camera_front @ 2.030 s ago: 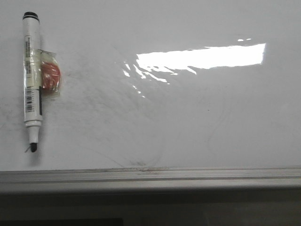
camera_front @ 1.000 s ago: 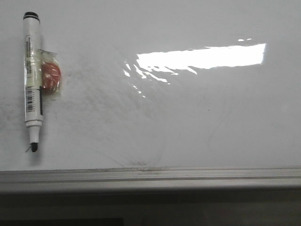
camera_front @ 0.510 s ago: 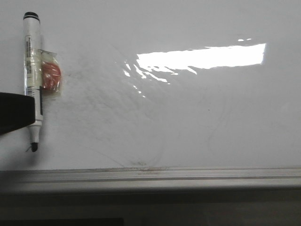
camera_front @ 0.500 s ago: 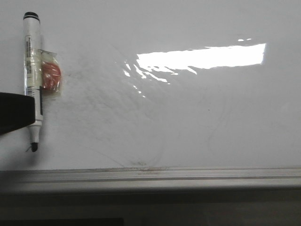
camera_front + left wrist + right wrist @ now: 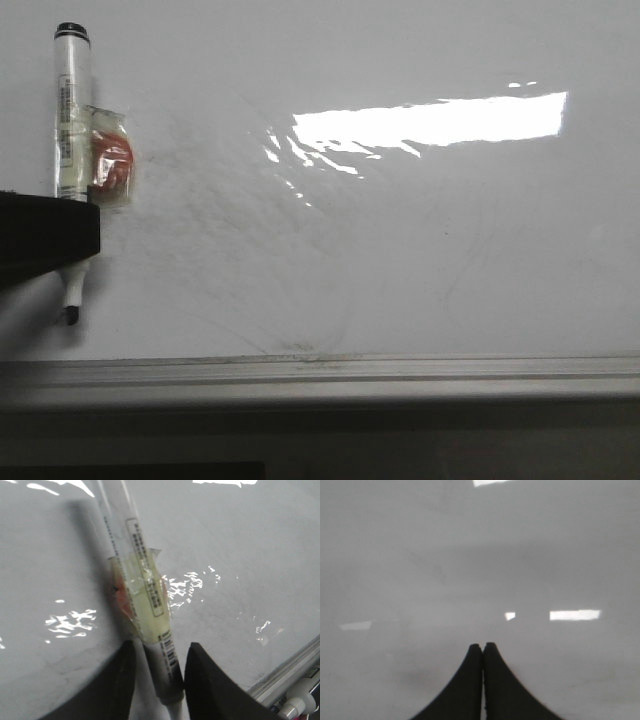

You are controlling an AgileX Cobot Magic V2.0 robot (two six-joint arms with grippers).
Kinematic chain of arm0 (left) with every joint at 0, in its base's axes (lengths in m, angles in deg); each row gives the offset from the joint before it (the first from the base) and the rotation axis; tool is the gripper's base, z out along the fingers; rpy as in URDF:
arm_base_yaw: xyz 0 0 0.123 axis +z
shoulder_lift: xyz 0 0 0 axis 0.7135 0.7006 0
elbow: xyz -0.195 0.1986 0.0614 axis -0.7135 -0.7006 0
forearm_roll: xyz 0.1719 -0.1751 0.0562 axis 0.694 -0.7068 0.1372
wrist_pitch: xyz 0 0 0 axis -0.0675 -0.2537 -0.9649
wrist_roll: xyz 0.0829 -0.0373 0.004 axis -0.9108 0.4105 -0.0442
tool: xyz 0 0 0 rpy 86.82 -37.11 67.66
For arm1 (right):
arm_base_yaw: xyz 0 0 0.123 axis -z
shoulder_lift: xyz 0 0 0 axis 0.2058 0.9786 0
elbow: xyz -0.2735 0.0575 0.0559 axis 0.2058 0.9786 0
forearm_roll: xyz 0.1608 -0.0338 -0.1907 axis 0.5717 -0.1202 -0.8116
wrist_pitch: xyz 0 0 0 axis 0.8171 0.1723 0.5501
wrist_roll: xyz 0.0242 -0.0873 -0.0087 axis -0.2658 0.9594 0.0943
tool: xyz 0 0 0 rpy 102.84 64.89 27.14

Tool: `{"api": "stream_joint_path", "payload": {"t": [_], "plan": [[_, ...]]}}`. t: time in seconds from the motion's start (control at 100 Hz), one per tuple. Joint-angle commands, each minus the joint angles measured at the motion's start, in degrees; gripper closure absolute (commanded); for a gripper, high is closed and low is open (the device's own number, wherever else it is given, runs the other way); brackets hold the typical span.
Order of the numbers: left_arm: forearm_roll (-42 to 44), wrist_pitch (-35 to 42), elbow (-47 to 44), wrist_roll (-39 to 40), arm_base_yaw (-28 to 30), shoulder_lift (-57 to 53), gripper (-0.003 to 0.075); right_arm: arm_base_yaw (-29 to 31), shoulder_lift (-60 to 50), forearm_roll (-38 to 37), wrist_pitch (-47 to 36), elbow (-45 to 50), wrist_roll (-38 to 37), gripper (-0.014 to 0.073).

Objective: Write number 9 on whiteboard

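Far L of front view: L gripper (image 5: 45,240) was in from the edge, dark body across the lower barrel of the marker (image 5: 72,150). Wrist view showed the two fingers (image 5: 117,690) either side of the barrel just above the nib end, jaws narrow & apparently closed on it. Marker lay along the whiteboard (image 5: 400,260), cap end away from the robot, nib (image 5: 70,315) near the grey ledge (image 5: 400,372). Orange lump in a clear tape wrap (image 5: 108,162) stuck to the barrel's side.

Risks, my read: grip sits low, near the nib, w/ most of the pen's length beyond the fingers, so it could pivot or slip when lifted or pressed to the board. Taped lump sits just beyond the fingers; could foul them if the pen slides. Nib touching while moving would leave a stray mark.

Board centre: only faint grey smudges & glare; no number 9 drawn yet.

R side: R gripper (image 5: 483,647) visible in its wrist view only, fingertips pressed together, holding nothing, hovering over bare board. Not seen in front view.
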State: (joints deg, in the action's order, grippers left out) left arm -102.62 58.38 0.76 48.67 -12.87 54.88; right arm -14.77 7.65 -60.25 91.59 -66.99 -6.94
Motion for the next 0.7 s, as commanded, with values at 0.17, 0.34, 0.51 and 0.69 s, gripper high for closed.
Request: {"api": "stream_joint_path", "payload": {"t": [0.17,0.34,0.51,0.69], "plan": [[-1.26,2.7,1.43,0.58,-0.27,0.09,0.0692,-10.48,6.47,0.29,-0.08,-5.46,0.45,0.0657],[3.74,2.7,1.43,0.58,-0.27,0.09,0.0741,-18.75,13.25,0.29,2.35,-10.54,0.69,0.0653],[12.29,3.12,1.43,0.48,-0.27,-0.03,0.0741,-30.85,20.82,0.29,3.5,-18.59,3.23,0.0455],[21.47,3.83,2.08,0.08,-0.27,-0.03,0.0741,-43.68,30.53,0.08,2.68,-27.25,5.3,0.0214]]}}
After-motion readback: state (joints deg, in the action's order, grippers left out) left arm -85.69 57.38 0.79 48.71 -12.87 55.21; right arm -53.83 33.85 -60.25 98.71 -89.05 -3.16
